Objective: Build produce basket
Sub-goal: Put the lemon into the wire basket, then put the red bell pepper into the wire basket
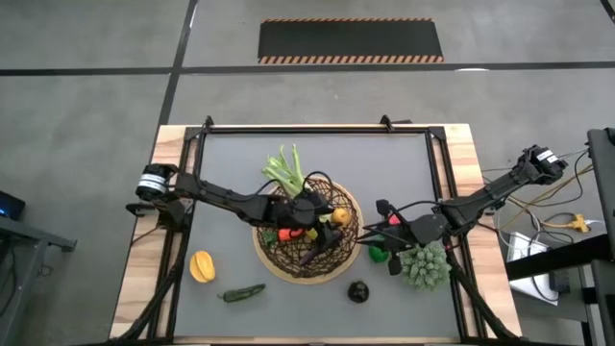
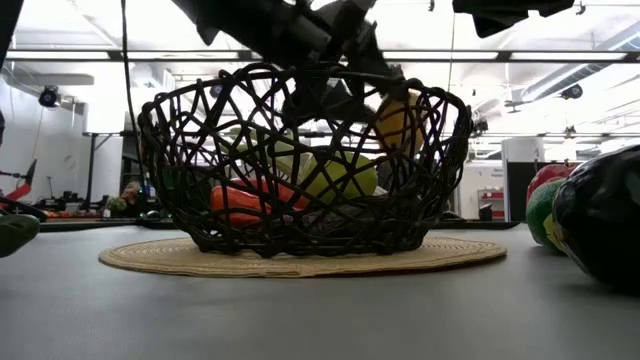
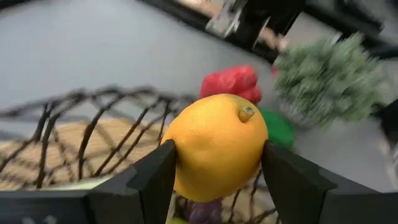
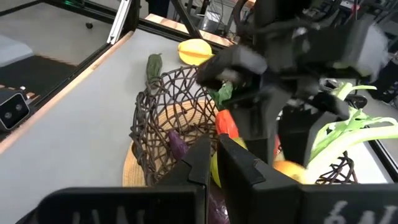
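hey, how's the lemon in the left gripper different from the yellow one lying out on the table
The held lemon is clamped between the left gripper fingers above the basket; the table star fruit lies loose on the grey mat left of the basket. The held lemon looks rounder with a stem nub; the table star fruit looks more ridged, touched by nothing. Both are yellow.

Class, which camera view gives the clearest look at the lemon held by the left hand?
The left wrist view: the lemon fills it, gripped between the left hand fingers. The high view shows a small yellow spot, the low view glimpses it behind the basket wicker, the right wrist view only a sliver.
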{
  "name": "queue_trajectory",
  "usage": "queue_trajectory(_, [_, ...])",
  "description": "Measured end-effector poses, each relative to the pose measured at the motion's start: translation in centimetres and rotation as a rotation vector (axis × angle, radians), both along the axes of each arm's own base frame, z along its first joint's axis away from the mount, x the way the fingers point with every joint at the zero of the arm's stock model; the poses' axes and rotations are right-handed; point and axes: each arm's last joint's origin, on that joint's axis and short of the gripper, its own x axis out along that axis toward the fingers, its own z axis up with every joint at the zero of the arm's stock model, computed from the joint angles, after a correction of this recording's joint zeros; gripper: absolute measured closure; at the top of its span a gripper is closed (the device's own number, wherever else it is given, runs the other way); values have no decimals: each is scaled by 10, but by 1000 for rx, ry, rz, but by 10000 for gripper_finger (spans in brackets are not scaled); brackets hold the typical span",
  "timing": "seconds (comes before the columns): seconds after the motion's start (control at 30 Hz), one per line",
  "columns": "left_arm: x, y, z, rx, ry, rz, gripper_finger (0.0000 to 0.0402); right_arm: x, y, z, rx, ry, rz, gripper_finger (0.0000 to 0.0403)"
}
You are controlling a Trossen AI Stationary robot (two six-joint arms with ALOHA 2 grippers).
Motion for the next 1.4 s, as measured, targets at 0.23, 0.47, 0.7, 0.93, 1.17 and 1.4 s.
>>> queue_trajectory(0.23, [4, 2, -7, 19, -5, 37, 196, 0, 0, 0, 6, 1, -2, 385])
queue_trajectory(0.47, [8, 2, -17, 31, 4, 58, 196, 0, 0, 0, 6, 2, -2, 385])
queue_trajectory(0.7, [9, 4, -16, 27, -3, 63, 196, 0, 0, 0, 5, 3, -2, 385])
queue_trajectory(0.93, [8, 5, -17, 13, -3, 73, 196, 0, 0, -1, 12, 10, -6, 385])
queue_trajectory(1.17, [8, 5, -17, 11, -3, 71, 174, 0, 0, -1, 13, 10, -6, 385])
queue_trajectory(1.4, [8, 6, -17, 10, -3, 74, 142, 0, 0, -1, 12, 10, -6, 385])
